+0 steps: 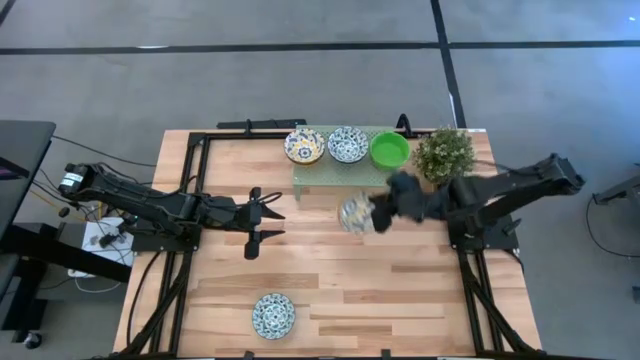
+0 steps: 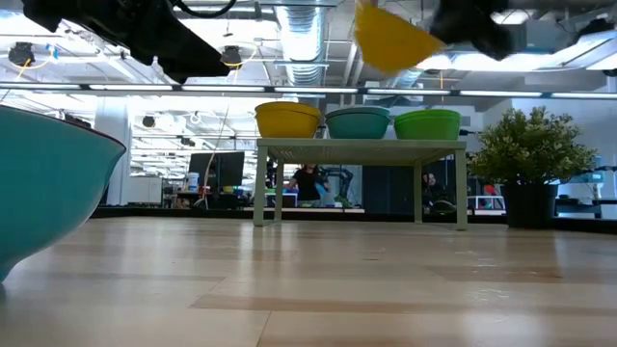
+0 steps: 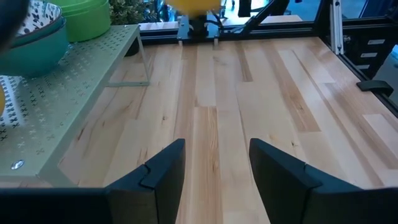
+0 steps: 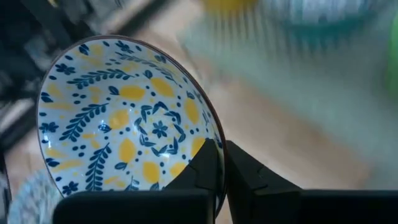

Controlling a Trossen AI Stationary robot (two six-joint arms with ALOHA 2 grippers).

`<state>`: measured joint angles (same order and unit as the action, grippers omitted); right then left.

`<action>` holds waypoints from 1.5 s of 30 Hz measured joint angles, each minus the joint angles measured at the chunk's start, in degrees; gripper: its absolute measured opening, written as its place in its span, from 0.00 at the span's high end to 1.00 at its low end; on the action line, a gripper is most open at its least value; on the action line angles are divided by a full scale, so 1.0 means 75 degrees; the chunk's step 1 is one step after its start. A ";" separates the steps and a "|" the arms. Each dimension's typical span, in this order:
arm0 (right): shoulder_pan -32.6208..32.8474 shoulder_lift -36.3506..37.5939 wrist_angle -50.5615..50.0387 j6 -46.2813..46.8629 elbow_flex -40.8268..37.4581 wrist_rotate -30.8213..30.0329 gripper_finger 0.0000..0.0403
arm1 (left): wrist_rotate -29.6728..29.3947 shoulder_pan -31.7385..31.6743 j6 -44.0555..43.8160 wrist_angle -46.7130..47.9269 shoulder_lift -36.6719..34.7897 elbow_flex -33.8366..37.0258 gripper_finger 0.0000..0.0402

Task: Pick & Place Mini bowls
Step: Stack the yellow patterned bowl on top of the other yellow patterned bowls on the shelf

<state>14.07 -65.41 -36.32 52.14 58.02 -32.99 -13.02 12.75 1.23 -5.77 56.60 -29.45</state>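
The right pincer (image 1: 372,214) is clamped on the rim of a patterned bowl (image 1: 354,214), tilted in the air just in front of the rack (image 1: 330,172), so a thin rim grip could slip; the left pincer (image 1: 272,222) waits with fingers apart

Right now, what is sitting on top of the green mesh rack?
Three mini bowls sit on the rack: a yellow-patterned bowl, a blue-patterned bowl and a green bowl. Beneath them stays hidden.
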 joint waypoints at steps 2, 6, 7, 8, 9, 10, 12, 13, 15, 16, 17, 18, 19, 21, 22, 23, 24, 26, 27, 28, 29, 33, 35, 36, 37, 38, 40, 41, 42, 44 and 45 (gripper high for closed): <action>-0.0610 -0.0067 0.0007 -0.0538 0.0602 0.0226 0.98 | 0.0000 0.0000 0.0000 -0.0035 0.0000 0.0000 0.55; -0.1991 -0.0596 0.0023 -0.1727 0.1778 0.1269 0.98 | 0.0000 0.0000 0.0000 -0.0147 0.0000 0.0000 0.55; -0.2322 -0.0829 0.0010 -0.2151 0.2084 0.1444 0.98 | 0.0000 0.0000 0.0000 -0.0181 0.0000 0.0000 0.55; -0.2665 -0.1089 -0.0011 -0.2468 0.2409 0.1693 0.99 | 0.0000 0.0000 0.0000 -0.0223 0.0000 0.0000 0.55; -0.2987 -0.1370 -0.0018 -0.2714 0.2743 0.2002 0.99 | 0.0000 0.0000 0.0000 -0.0263 0.0000 0.0000 0.55; -0.3297 -0.1686 -0.0038 -0.2946 0.3113 0.2354 0.99 | 0.0000 0.0000 0.0000 -0.0285 0.0000 0.0000 0.55; -0.3837 -0.2372 -0.0074 -0.3461 0.3878 0.3005 0.98 | 0.0000 0.0000 0.0000 -0.0281 0.0000 0.0000 0.55; -0.4088 -0.2782 -0.0250 -0.3721 0.4309 0.3283 0.98 | 0.0000 0.0000 0.0000 -0.0281 0.0000 0.0000 0.55; -0.4557 -0.3566 -0.0732 -0.4052 0.5210 0.3855 0.98 | 0.0000 0.0000 0.0000 -0.0284 0.0000 0.0000 0.55; -0.4778 -0.3997 -0.1065 -0.4197 0.5685 0.4099 0.98 | 0.0000 0.0000 0.0000 -0.0284 0.0000 0.0000 0.55; -0.4952 -0.4381 -0.1369 -0.4367 0.6178 0.4307 0.98 | 0.0000 0.0000 0.0000 -0.0285 0.0000 0.0000 0.55; -0.5087 -0.4757 -0.1667 -0.4532 0.6674 0.4485 0.98 | 0.0000 0.0000 0.0000 -0.0284 0.0000 0.0000 0.55; -0.5213 -0.5108 -0.1992 -0.4678 0.7160 0.4573 0.98 | 0.0000 0.0000 0.0000 -0.0284 0.0000 0.0000 0.55; -0.5432 -0.5793 -0.2644 -0.4898 0.8130 0.4605 0.98 | -0.0003 0.0000 0.0000 -0.0289 0.0000 0.0000 0.55; -0.5509 -0.6115 -0.2962 -0.5018 0.8574 0.4643 0.98 | -0.0001 0.0001 0.0000 -0.0289 0.0000 0.0000 0.55; -0.5565 -0.6444 -0.3266 -0.5147 0.9022 0.4726 0.98 | -0.0003 0.0003 0.0000 -0.0291 0.0000 0.0000 0.55; -0.5619 -0.6725 -0.3572 -0.5249 0.9413 0.4900 0.98 | -0.0003 0.0003 -0.0001 -0.0292 0.0000 0.0000 0.55; -0.5714 -0.7209 -0.4076 -0.5350 1.0131 0.5218 0.98 | -0.0003 0.0000 -0.0003 -0.0289 0.0000 0.0000 0.55; -0.5735 -0.7336 -0.4159 -0.5345 1.0277 0.5255 0.98 | -0.0003 0.0000 -0.0003 -0.0289 0.0000 0.0000 0.55; -0.5748 -0.7340 -0.4084 -0.5359 1.0186 0.5258 0.98 | -0.0003 0.0003 -0.0003 -0.0284 0.0000 0.0000 0.55; -0.5769 -0.7309 -0.4075 -0.5356 1.0052 0.5295 0.98 | -0.0002 0.0000 -0.0003 -0.0286 0.0000 0.0000 0.55; -0.5921 -0.7446 -0.4445 -0.5336 1.0007 0.5467 0.98 | -0.0004 0.0001 0.0184 -0.0295 0.0000 0.0000 0.55; -0.5966 -0.7451 -0.4469 -0.5290 0.9999 0.5475 0.98 | -0.0012 0.0000 0.0233 -0.0298 0.0000 0.0000 0.55; -0.5967 -0.7434 -0.4388 -0.5283 0.9999 0.5502 0.98 | -0.0015 0.0000 0.0226 -0.0298 0.0000 0.0000 0.55; -0.5967 -0.7428 -0.4334 -0.5285 1.0003 0.5562 0.98 | -0.0015 0.0000 0.0201 -0.0298 0.0000 0.0000 0.55; -0.5962 -0.7428 -0.4317 -0.5283 1.0007 0.5611 0.98 | -0.0017 0.0000 0.0201 -0.0298 0.0000 0.0000 0.55; -0.5948 -0.7428 -0.4306 -0.5284 1.0007 0.5623 0.98 | -0.0023 0.0000 0.0195 -0.0295 0.0000 0.0000 0.55; -0.5940 -0.7428 -0.4295 -0.5284 1.0007 0.5635 0.98 | -0.0023 0.0001 0.0195 -0.0297 0.0000 0.0000 0.55; -0.5938 -0.7428 -0.4286 -0.5284 1.0007 0.5647 0.98 | -0.0025 0.0002 0.0192 -0.0298 0.0000 0.0000 0.55; -0.5943 -0.7428 -0.4261 -0.5284 1.0007 0.5644 0.98 | -0.0030 0.0000 0.0181 -0.0298 0.0000 0.0000 0.55; -0.5944 -0.7430 -0.4263 -0.5284 1.0007 0.5642 0.98 | -0.0032 0.0000 0.0178 -0.0298 0.0000 0.0000 0.55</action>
<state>-30.50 -121.13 -68.29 12.51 133.08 9.33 -13.26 12.75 2.57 -8.01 56.60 -29.45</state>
